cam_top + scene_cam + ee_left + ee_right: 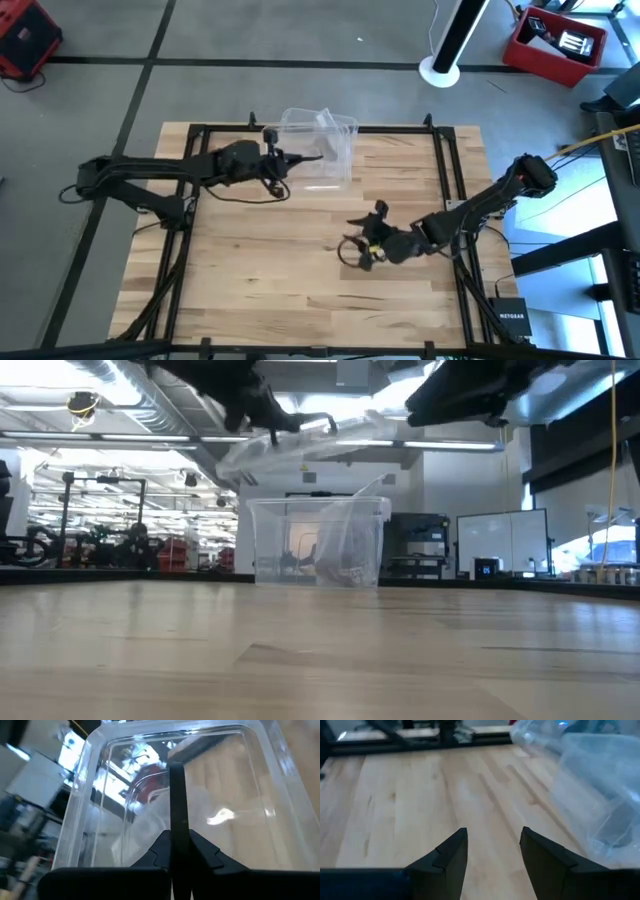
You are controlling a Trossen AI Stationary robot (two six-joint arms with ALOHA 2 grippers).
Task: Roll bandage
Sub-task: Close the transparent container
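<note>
left tool (177, 775): out at the far side of the counter (260, 270), poking over the open top of the clear plastic box (315, 505). Fingers pressed tight together, and from table height it looks like they're pinching an edge of the stiff clear plastic lid (300, 445), which hangs above the box.

right tool (492, 837): hovering high over bare wood, right of centre and nearer than the box. Fingers spread, nothing in them.

bandage: honestly can't find it for sure. No strip lying on the open counter. There's a dull brownish patch low down inside the box, seen through its wall, so my guess is it's in there. Can't tell whether it's loose in the box or inside something.

risk 1: the lid is stiff and slick, and the grip is only on an edge. It could slide out and drop back over the box.

risk 2: if the bandage is inside the box, the lid coming back down could leave it shut in under the plastic.

risk 3: the box looks light. Dragging the lid against its rim could shove or tip it.

risk 4: both arms heading for the box at once could bump each other.
</note>
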